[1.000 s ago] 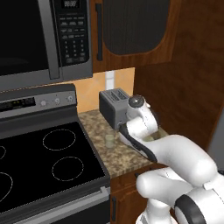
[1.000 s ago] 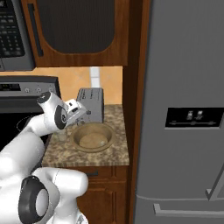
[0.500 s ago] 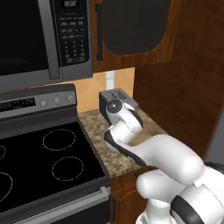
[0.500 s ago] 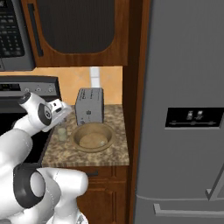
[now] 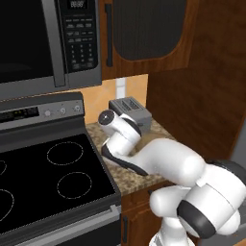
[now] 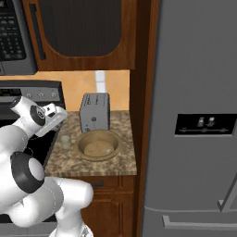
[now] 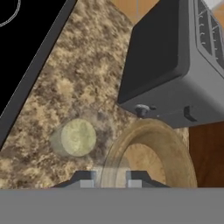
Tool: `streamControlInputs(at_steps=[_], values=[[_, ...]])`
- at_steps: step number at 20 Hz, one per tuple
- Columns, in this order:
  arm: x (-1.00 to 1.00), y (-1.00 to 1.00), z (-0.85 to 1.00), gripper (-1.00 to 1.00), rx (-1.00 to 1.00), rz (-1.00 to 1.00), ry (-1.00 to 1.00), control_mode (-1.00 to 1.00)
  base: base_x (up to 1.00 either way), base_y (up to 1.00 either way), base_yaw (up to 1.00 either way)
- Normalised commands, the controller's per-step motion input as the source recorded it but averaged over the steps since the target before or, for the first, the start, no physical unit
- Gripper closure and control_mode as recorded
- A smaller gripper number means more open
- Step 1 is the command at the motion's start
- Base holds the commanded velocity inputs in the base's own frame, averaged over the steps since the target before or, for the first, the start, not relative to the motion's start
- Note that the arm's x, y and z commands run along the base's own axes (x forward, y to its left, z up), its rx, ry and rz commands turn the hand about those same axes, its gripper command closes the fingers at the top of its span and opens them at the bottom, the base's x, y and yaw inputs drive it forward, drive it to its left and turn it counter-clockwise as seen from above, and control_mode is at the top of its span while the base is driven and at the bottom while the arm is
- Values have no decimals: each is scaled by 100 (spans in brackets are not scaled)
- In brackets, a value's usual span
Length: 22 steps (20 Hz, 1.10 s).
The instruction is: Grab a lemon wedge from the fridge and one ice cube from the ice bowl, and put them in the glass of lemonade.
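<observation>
Gripper [image 7: 110,178]: hovering above the speckled brown granite counter [image 7: 65,87], on the stove side of the bowl, near the glass; fingertips [image 7: 89,178] standing narrowly apart with a pale, see-through cube-like shape between them; whether that is actually gripped, cannot tell.
Ice bowl: shallow round tan wooden bowl [image 6: 98,146] sitting on the counter just in front of the toaster, holding pale contents.
Glass of lemonade: small clear greenish tumbler [image 6: 66,142] standing upright on the counter, just beside the bowl on the stove side; seen from above in the hand view as a pale green round [image 7: 75,138].
Toaster: boxy silver two-slot toaster [image 6: 94,111] standing at the back of the counter against the orange wall.
Fridge: tall grey steel fridge [image 6: 194,115] with a black dispenser panel, standing beside the counter, doors shut.
Stove: black glass cooktop [image 5: 48,178] bordering the counter on the other side.
Microwave: dark microwave [image 5: 48,43] hanging above the stove.
Lemon wedge: location, cannot tell.
</observation>
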Motion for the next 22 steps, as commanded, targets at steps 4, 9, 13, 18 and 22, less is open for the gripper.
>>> streamControlInputs(at_steps=[4,9,13,18,22], values=[[16,0,-22,100,-2,-2,0,-100,0,0,0],[2,0,-33,100,-3,-1,0,-100,0,0,0],[19,0,-20,100,-1,0,0,-100,0,0,0],[24,-1,-15,100,0,0,0,-100,0,0,0],[21,0,-26,100,-2,0,0,-100,0,0,0]])
